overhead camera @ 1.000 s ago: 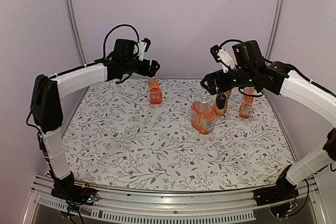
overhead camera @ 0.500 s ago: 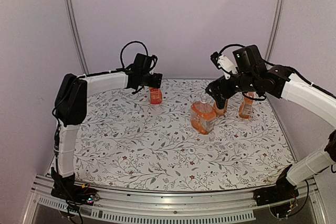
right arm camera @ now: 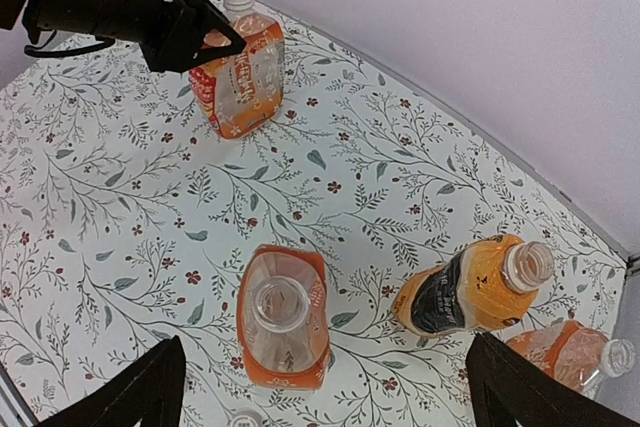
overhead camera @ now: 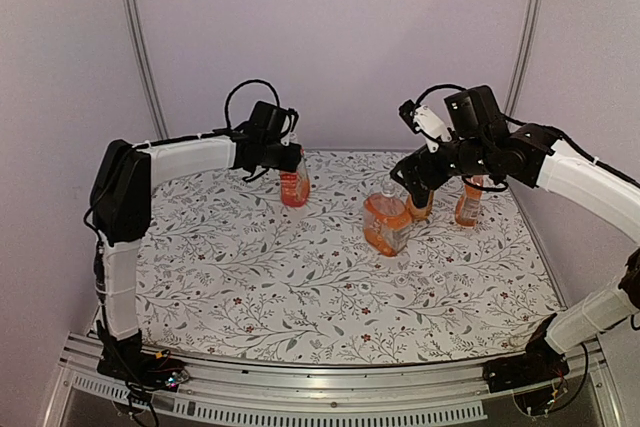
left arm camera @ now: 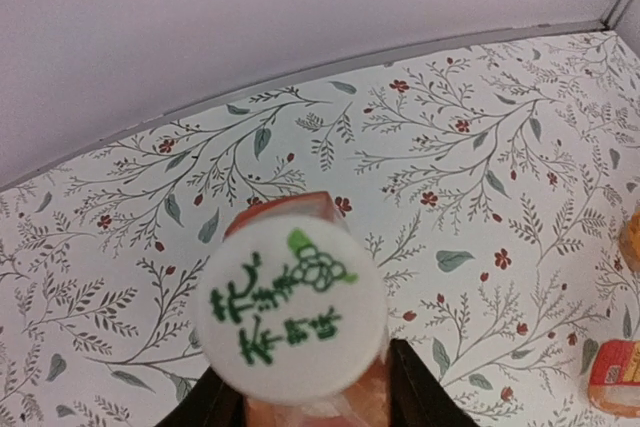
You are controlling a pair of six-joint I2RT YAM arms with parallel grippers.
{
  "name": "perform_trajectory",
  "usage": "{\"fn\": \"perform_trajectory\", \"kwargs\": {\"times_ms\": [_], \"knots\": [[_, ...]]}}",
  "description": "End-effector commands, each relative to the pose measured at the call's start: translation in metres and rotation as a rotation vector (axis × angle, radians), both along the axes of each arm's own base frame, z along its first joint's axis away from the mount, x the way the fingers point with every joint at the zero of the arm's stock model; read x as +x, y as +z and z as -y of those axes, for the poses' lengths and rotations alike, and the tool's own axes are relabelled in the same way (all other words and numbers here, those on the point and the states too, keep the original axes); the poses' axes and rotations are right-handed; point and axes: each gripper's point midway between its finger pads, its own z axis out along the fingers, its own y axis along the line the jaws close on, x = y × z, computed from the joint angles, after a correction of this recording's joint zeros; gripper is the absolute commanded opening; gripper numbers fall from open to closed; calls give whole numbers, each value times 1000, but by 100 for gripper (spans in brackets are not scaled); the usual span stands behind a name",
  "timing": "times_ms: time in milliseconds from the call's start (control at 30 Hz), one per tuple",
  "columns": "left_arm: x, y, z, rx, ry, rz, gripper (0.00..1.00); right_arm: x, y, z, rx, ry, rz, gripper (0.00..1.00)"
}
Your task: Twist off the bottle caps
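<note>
At the back left stands a bottle of orange drink (overhead camera: 295, 187), (right arm camera: 240, 72). Its white cap (left arm camera: 293, 312), printed in green, fills the left wrist view. My left gripper (overhead camera: 287, 159) sits just under that cap, its dark fingers (left arm camera: 420, 395) pressed against both sides of the bottle's neck. My right gripper (right arm camera: 325, 372) hangs open above a wide bottle (right arm camera: 283, 317) whose mouth is bare. To the right of that bottle leans a black-labelled bottle (right arm camera: 465, 292) whose mouth also looks bare. Beyond it is a third bottle (right arm camera: 570, 352) with a white cap (right arm camera: 615, 355).
A loose white cap (right arm camera: 243, 419) lies on the flowered tablecloth (overhead camera: 300, 287) just below the wide bottle. The three right-hand bottles (overhead camera: 388, 217) stand close together near the back right. A wall runs behind the table, with metal posts (overhead camera: 135, 47) at its corners.
The left arm came down over the back-left bottle and its jaws closed in on the neck. The right arm sank slightly and stayed open.
</note>
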Motion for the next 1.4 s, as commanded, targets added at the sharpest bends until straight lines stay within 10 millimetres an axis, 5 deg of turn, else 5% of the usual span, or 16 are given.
{"fn": "perform_trajectory", "kwargs": {"times_ms": [0, 67, 233, 367, 500, 767, 933, 1000, 1233, 1267, 1367], "knots": [[-58, 65, 19, -33, -223, 52, 23, -29, 27, -13, 84, 166, 18, 99], [-96, 102, 25, -42, -385, 116, 22, -43, 37, -22, 120, 256, 21, 99], [-216, 153, 27, -41, -814, 200, 20, -83, 61, -54, 172, 478, 73, 99], [-316, 164, 25, -78, -1113, 142, 21, -130, 77, -100, 219, 720, 118, 99], [-367, 164, 21, -105, -1258, 128, 21, -160, 77, -136, 223, 867, 131, 99], [-393, 169, 16, -97, -1317, 196, 21, -184, 54, -176, 271, 874, -4, 98], [-403, 166, 11, -114, -1331, 191, 21, -177, 34, -189, 232, 847, -38, 87], [-405, 165, 9, -121, -1331, 190, 21, -176, 32, -192, 226, 853, -32, 76], [-405, 172, 9, -146, -1312, 207, 22, -177, 26, -200, 240, 862, -74, 11], [-403, 173, 9, -151, -1300, 207, 28, -178, 28, -199, 247, 862, -74, 6], [-391, 180, 8, -208, -1205, 204, 96, -179, 37, -199, 288, 857, -55, 1]]}}
